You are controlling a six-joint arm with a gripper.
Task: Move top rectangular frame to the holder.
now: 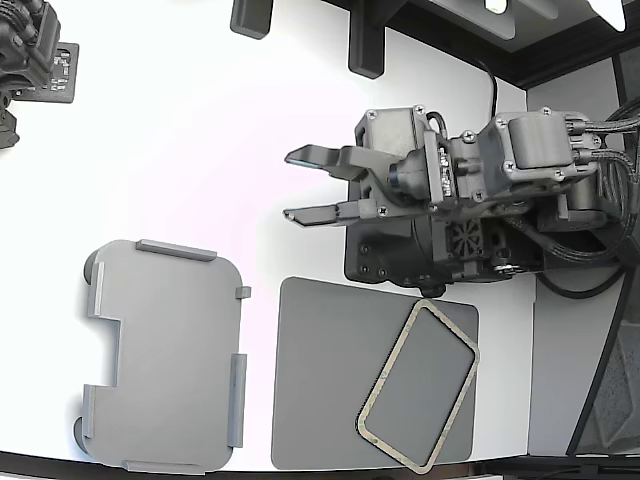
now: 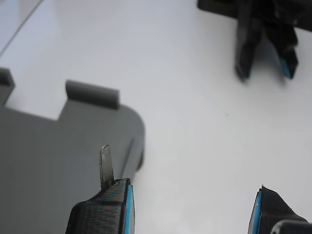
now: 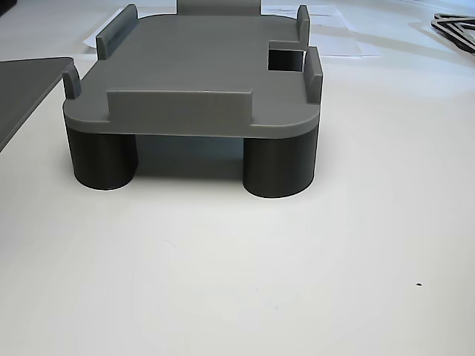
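Frame (image 1: 419, 387) on mat (image 1: 330, 380), well apart from empty, spread-open tool (image 1: 292, 185) above table.

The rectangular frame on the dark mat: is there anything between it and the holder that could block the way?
Nothing visible does. The rectangular frame lies tilted on the dark mat, and only bare white table separates the mat from the holder. The open tool hangs off that path, holding nothing.

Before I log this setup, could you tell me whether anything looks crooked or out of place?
The frame lies tilted on the dark mat, its corner reaching past the mat's edge at the exterior view's bottom. The holder sits square and empty. The gripper hangs open over bare table, holding nothing. Nothing looks damaged or spilled.
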